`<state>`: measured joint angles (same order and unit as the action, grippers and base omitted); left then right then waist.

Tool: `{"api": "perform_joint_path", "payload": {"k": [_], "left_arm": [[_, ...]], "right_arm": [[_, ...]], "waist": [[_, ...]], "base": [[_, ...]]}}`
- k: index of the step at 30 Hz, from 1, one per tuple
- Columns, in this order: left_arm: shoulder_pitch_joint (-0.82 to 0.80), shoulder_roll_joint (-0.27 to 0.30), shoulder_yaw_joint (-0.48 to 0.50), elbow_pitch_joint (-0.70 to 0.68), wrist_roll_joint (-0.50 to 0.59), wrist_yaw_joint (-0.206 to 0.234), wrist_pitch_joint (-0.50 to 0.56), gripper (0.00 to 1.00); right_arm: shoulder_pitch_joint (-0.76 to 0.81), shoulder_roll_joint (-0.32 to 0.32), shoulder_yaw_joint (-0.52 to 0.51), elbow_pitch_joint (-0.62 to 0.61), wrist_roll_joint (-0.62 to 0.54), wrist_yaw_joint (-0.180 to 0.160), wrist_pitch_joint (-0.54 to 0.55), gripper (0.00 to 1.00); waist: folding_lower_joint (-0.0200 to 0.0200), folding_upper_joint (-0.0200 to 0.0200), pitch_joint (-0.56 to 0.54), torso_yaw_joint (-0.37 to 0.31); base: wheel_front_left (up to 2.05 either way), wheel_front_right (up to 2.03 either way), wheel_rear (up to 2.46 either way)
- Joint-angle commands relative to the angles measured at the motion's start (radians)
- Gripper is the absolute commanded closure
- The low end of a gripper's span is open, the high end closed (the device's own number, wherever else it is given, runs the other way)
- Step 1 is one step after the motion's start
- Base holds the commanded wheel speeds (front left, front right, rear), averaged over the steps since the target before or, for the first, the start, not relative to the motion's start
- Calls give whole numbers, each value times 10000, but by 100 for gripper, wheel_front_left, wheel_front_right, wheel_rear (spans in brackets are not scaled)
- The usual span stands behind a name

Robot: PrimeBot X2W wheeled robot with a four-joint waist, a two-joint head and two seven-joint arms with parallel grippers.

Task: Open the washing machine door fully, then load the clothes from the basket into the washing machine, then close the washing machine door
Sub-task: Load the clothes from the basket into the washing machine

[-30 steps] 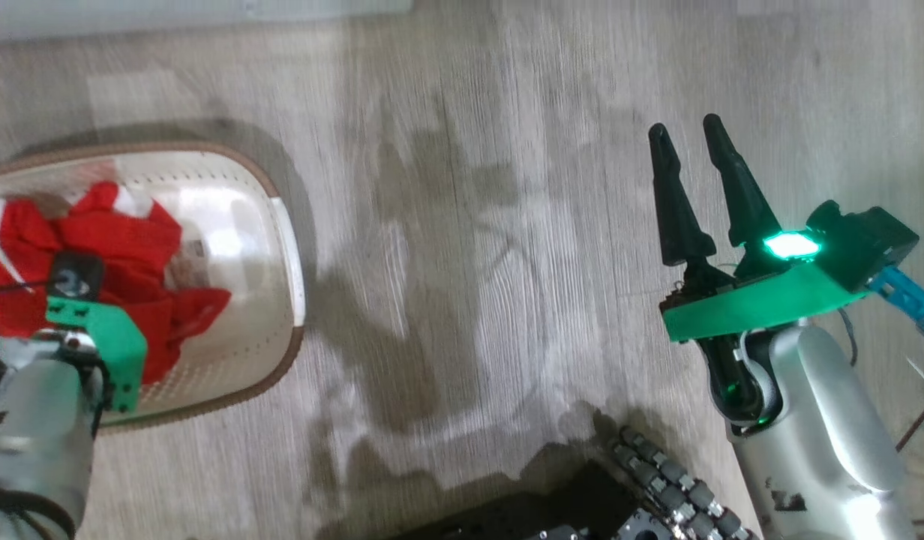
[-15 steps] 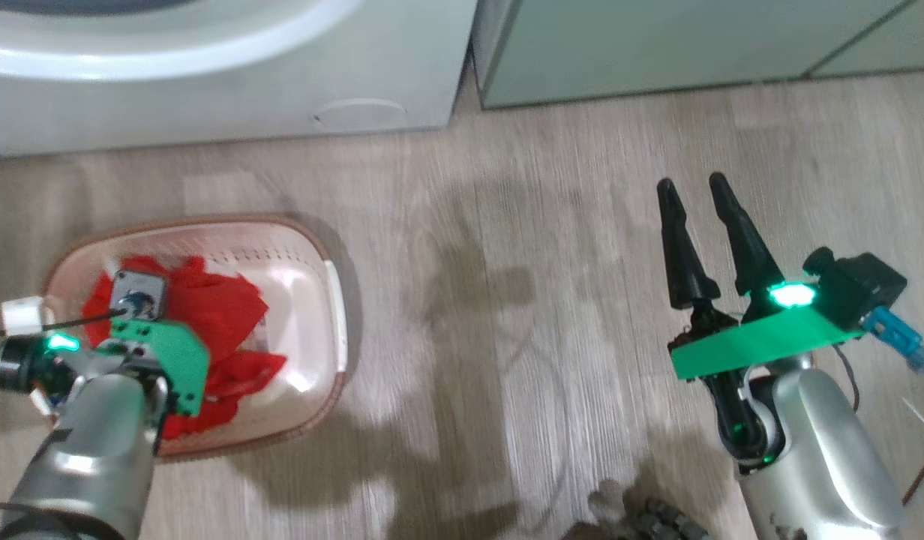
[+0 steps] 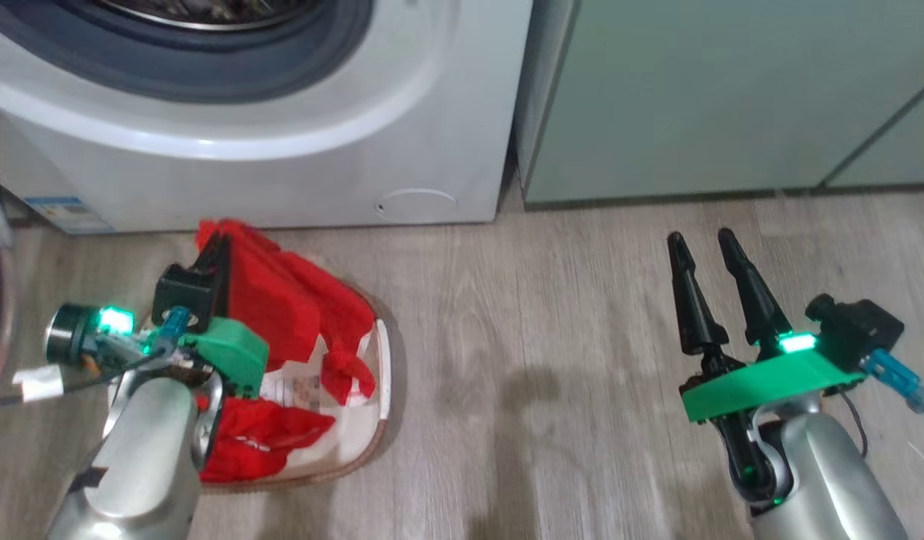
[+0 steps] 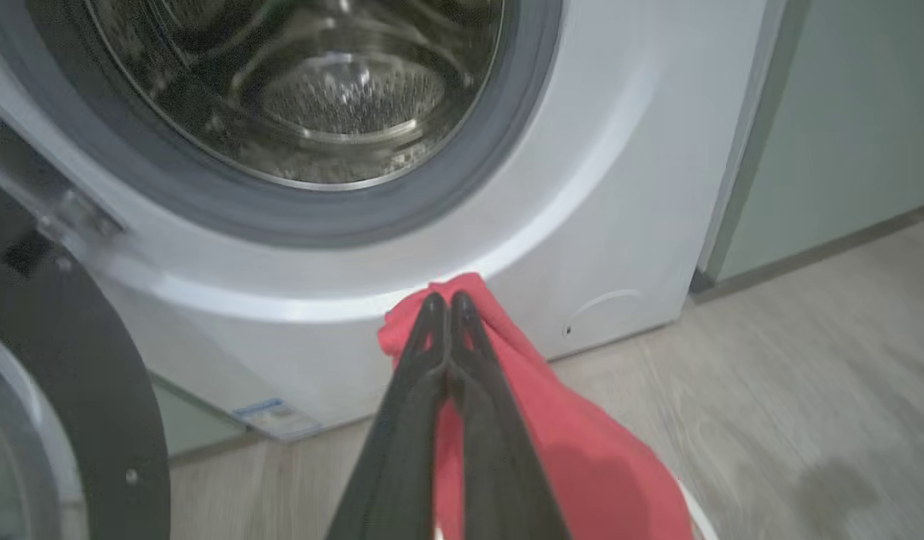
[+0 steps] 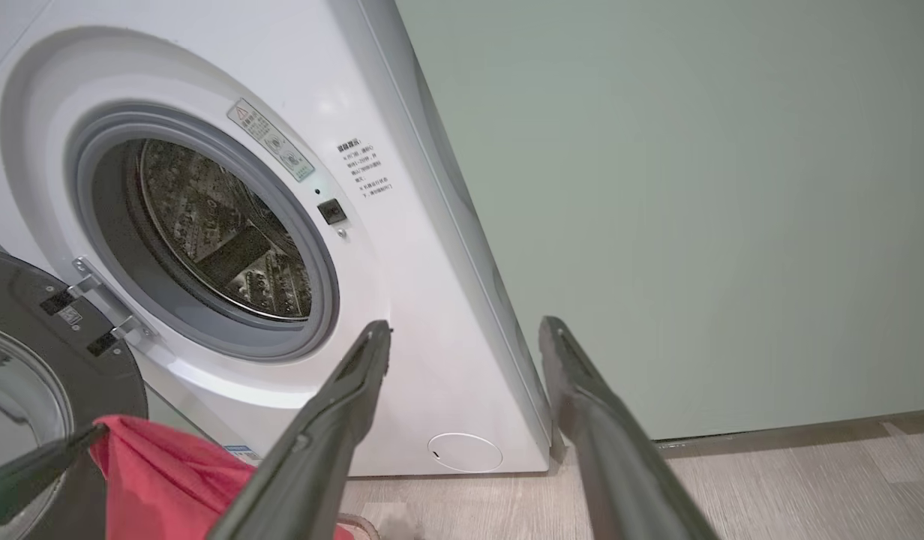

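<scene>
- Red clothes (image 3: 282, 292) hang from the left gripper (image 4: 445, 301), its two fingers pressed together on a fold of the fabric right at the tips.
- The pinched cloth is held up above the basket (image 3: 385, 352). Its lower end trails down into the basket, where more red and white fabric lies on the bottom.
- The basket stands on the wood-look floor (image 3: 552, 375), just in front of the washer (image 3: 447, 112) and to the left of its round flap (image 3: 417, 202).
- In the left wrist view the tips and the red fold sit against the washer's white front, just under the grey gasket (image 4: 402, 217) and outside the steel drum (image 4: 319, 90). Whether they touch the front I cannot tell.
- The door (image 5: 34, 315) is swung open on its hinge at the washer's left side, with its black rim and glass at the left edge of both wrist views.
- A blue label (image 3: 64, 214) sits low on the washer's left corner.
- The right gripper (image 3: 700, 240) has its fingers spread apart, gripping nothing. It hovers over bare floor well to the right of the basket, pointing toward the pale green cabinet (image 3: 694, 97) beside the washer.
</scene>
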<state>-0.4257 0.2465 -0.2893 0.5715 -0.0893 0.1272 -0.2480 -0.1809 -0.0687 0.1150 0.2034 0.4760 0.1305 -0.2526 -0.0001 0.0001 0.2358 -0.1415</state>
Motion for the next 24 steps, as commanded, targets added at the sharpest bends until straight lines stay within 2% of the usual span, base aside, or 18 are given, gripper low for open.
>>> {"api": "perform_joint_path", "payload": {"k": [1, 7, 16, 24], "left_arm": [[29, 210, 511, -1175, 123, 181, -136, 100], [934, 46, 846, -3270, 286, 306, -136, 100], [2035, -344, 1117, -4959, 346, 152, -137, 100], [3183, -876, 1298, -5846, 399, 14, -137, 100]], "right_arm": [[85, -136, 138, -272, -54, 2, -92, 0], [368, -192, 29, -265, -81, 2, -92, 0], [750, -240, -12, -345, -79, 2, -92, 0], [1102, -297, -78, -403, -67, 2, -92, 0]], "waist": [[1, -1, -470, 262], [1, -1, -1084, 493], [1, -1, -1814, 682], [1, -1, -2223, 778]], "base": [[0, 0, 0], [0, 0, 0], [0, 0, 0], [0, 0, 0]]}}
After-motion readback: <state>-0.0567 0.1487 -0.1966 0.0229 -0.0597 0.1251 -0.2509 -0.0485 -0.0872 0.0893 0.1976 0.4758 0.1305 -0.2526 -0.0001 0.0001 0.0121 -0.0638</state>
